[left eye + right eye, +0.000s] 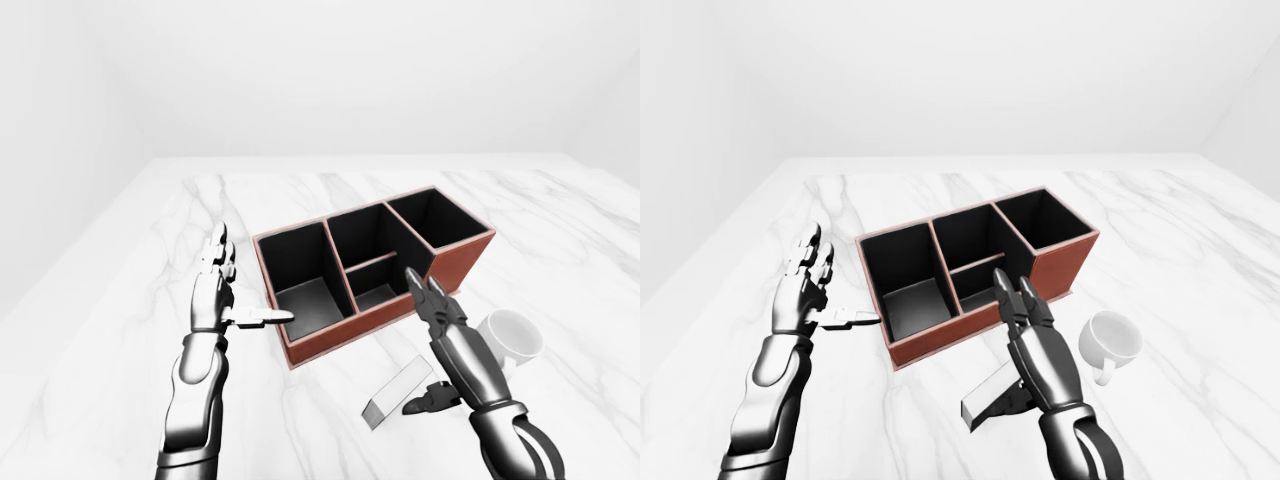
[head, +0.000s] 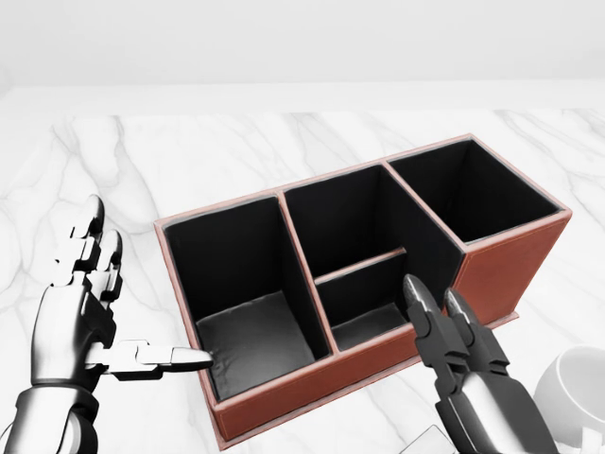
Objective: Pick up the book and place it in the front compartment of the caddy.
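The red-brown caddy [image 2: 284,397] with black insides stands mid-table; it has one large compartment at the left, two small ones in the middle and one at the right, all without contents. The grey book [image 1: 393,393] lies flat on the marble below the caddy in the left-eye view. My right hand [image 1: 425,340] hovers open over the book's right end, fingers stretched toward the caddy's lower wall and thumb [image 1: 424,404] down beside the book. My left hand [image 1: 245,285] is open at the caddy's left, its thumb pointing at the left wall.
A white mug [image 1: 511,336] stands right of my right hand, below the caddy's right end. The white marble table [image 1: 120,300] spreads wide on all sides, with pale walls beyond its top edge.
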### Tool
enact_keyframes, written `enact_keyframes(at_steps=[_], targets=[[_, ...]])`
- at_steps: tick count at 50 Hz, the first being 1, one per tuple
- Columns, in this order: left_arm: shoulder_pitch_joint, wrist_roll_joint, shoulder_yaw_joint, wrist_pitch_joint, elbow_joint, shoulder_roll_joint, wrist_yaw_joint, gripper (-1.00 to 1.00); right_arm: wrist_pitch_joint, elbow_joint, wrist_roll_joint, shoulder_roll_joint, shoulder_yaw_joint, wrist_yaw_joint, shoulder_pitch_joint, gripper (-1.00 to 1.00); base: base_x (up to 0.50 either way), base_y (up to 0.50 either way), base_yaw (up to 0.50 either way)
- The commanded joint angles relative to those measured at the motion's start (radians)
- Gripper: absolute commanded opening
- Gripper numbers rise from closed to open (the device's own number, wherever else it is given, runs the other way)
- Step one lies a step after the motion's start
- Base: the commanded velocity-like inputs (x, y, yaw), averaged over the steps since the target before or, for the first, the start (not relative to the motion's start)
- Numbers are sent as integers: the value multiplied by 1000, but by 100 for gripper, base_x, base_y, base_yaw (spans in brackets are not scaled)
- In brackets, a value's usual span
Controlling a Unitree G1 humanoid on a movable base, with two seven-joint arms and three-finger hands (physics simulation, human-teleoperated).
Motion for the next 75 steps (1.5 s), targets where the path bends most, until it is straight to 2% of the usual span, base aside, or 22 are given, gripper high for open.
enact_keyframes(at_steps=[1, 75], targets=[[-1, -2, 3, 0, 4, 1, 0, 100, 0, 20, -27, -8, 18, -24, -3, 100, 0, 0, 0], [-7, 5, 1, 0, 31, 2, 6, 100, 0, 150, -138, -99, 184, -209, 49, 100, 0, 0, 0]])
